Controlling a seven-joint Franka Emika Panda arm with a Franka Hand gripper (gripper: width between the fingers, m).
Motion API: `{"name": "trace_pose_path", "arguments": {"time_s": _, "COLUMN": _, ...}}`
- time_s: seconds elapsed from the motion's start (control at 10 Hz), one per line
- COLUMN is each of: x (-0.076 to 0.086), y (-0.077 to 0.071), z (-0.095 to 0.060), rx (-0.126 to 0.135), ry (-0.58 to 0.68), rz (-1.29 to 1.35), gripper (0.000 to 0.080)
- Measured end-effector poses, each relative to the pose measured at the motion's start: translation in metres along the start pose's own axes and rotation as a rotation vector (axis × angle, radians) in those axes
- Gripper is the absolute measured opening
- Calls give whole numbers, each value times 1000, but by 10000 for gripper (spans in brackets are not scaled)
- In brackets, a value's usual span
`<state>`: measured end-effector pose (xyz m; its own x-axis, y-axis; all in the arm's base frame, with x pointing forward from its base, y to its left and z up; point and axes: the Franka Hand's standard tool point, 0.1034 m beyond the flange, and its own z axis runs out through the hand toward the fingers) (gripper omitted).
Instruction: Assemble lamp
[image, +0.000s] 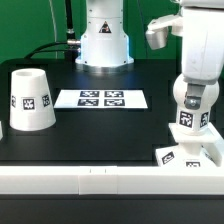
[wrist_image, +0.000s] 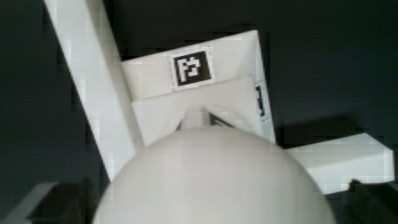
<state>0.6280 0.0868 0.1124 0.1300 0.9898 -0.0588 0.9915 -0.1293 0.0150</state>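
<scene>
The white bulb (image: 189, 122) stands upright on the flat square base (image: 172, 156) near the front rail, at the exterior view's right. My gripper (image: 191, 112) hangs straight down over it, open, with one finger on each side of the bulb. In the wrist view the rounded bulb (wrist_image: 205, 170) fills the space between my dark fingers (wrist_image: 22, 205); I cannot tell whether they touch it. Beyond it lies the base (wrist_image: 214, 75) with its square tag. The cone-shaped shade (image: 30, 100) stands alone at the exterior view's left, far from the gripper.
The marker board (image: 100, 98) lies flat in the middle of the black table. A white rail (image: 100, 180) runs along the front edge, right beside the base. The robot's pedestal (image: 104, 45) stands at the back.
</scene>
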Motion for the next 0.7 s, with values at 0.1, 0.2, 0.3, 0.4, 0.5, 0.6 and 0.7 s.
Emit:
{"name": "trace_pose_path", "arguments": {"time_s": 0.1, "x": 1, "y": 1, "z": 0, "rx": -4, "ry": -5, "rz": -49, "gripper": 699}}
{"name": "trace_pose_path", "arguments": {"time_s": 0.2, "x": 3, "y": 1, "z": -1, "rx": -10, "ry": -12, "rz": -97, "gripper": 699}}
{"name": "trace_pose_path", "arguments": {"time_s": 0.3, "x": 4, "y": 1, "z": -1, "rx": -11, "ry": -16, "rz": -143, "gripper": 699}}
{"name": "trace_pose_path", "arguments": {"time_s": 0.4, "x": 4, "y": 1, "z": -1, "rx": -11, "ry": -17, "rz": -163, "gripper": 699}}
{"name": "trace_pose_path", "arguments": {"time_s": 0.5, "x": 3, "y": -1, "z": 0, "rx": -3, "ry": -22, "rz": -238, "gripper": 699}}
{"name": "trace_pose_path", "arguments": {"time_s": 0.6, "x": 3, "y": -1, "z": 0, "rx": -1, "ry": -22, "rz": -292, "gripper": 699}}
{"name": "trace_pose_path", "arguments": {"time_s": 0.7, "x": 2, "y": -1, "z": 1, "rx": 0, "ry": -23, "rz": -301, "gripper": 699}}
